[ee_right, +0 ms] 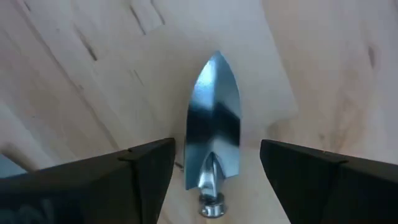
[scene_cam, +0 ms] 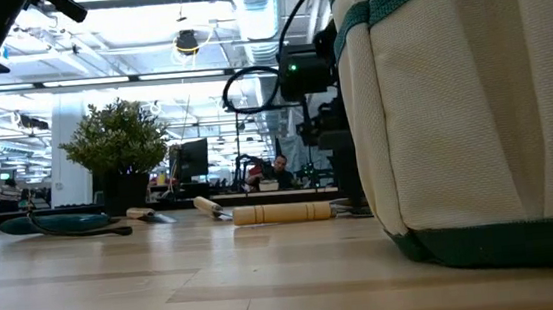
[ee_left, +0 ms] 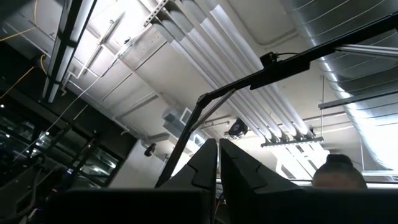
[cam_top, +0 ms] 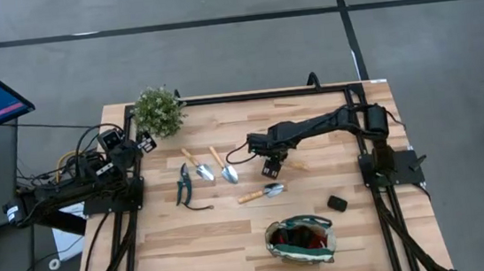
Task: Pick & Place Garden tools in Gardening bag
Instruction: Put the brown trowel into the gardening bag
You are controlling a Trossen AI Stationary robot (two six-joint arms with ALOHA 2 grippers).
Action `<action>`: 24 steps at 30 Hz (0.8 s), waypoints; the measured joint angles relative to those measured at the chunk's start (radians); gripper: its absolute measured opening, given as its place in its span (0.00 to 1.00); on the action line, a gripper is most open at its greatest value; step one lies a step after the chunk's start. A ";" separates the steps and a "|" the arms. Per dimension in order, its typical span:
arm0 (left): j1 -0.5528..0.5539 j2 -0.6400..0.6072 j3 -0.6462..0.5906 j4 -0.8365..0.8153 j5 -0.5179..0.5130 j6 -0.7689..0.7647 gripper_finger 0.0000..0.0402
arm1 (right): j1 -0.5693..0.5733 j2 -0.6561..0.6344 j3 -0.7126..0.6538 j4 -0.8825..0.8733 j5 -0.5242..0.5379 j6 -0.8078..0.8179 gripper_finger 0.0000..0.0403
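Observation:
Three wooden-handled tools with silver heads lie mid-table: one (cam_top: 198, 166), a second (cam_top: 224, 166) and a trowel (cam_top: 263, 191), each flat on the wood. Dark-handled shears (cam_top: 183, 186) lie to their left. The beige, green-trimmed bag (cam_top: 299, 241) stands near the front edge with something red inside. My right gripper (cam_top: 270, 167) points down over the trowel's silver blade (ee_right: 214, 124), open, one finger on each side of it and apart from it. My left gripper (ee_left: 217, 165) is shut and raised at the table's far left, pointing up at the ceiling.
A bushy potted plant (cam_top: 158, 111) stands at the far left corner. A small black object (cam_top: 337, 203) lies right of the trowel. In the low view the bag (scene_cam: 473, 108) fills the right side and hides part of my right gripper (scene_cam: 331, 145).

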 joint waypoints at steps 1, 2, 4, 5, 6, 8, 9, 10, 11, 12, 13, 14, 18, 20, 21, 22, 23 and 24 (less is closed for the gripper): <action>0.000 0.000 0.000 0.000 0.000 0.000 0.04 | -0.004 0.004 0.002 -0.002 -0.002 -0.001 0.57; 0.000 0.000 0.000 0.000 0.001 0.000 0.04 | -0.007 0.004 0.001 -0.001 -0.002 0.001 0.56; 0.000 0.000 0.000 0.000 0.000 0.000 0.04 | -0.007 0.005 0.001 -0.001 -0.005 0.009 0.52; 0.000 0.000 0.000 0.000 0.001 0.000 0.04 | -0.007 0.005 0.000 -0.001 -0.002 0.026 0.48; 0.000 0.000 0.000 0.000 0.000 0.000 0.04 | -0.008 0.005 0.000 -0.003 0.004 0.044 0.43; 0.000 0.000 0.000 0.000 0.001 0.000 0.04 | -0.010 0.001 -0.001 -0.006 0.005 0.068 0.30; 0.000 0.000 0.000 0.000 0.000 0.000 0.04 | -0.011 0.000 0.000 -0.007 0.004 0.069 0.23; 0.000 0.000 0.000 0.000 0.000 0.000 0.04 | -0.012 -0.002 0.000 -0.008 0.000 0.069 0.15; 0.000 0.000 0.000 0.000 0.000 0.000 0.04 | -0.012 -0.003 0.001 -0.010 0.002 0.068 0.08; 0.000 0.000 0.000 0.000 0.001 0.000 0.04 | -0.012 -0.006 0.001 -0.013 0.007 0.070 0.05; 0.000 0.000 0.000 0.000 0.000 0.000 0.04 | -0.012 -0.007 0.001 -0.015 0.007 0.077 0.04; 0.000 0.000 0.000 0.000 0.001 0.000 0.04 | -0.011 -0.006 0.001 -0.013 0.011 0.089 0.04; 0.000 0.000 0.000 0.000 0.001 0.000 0.04 | -0.003 -0.005 0.003 -0.016 0.033 0.113 0.02; 0.000 0.000 0.000 0.000 0.000 0.000 0.04 | 0.004 -0.030 0.006 -0.017 0.036 0.109 0.01; 0.000 0.000 0.000 0.000 0.000 0.000 0.04 | 0.006 -0.040 0.004 -0.012 0.040 0.109 0.01; 0.000 0.000 0.000 0.000 0.000 0.000 0.04 | 0.012 -0.048 0.002 0.002 0.042 0.109 0.00; 0.000 0.000 0.000 0.000 0.001 0.000 0.04 | 0.016 -0.066 0.002 0.014 0.041 0.119 0.00; 0.000 0.000 0.000 0.000 0.001 0.000 0.04 | 0.021 -0.095 0.002 0.013 0.046 0.131 0.00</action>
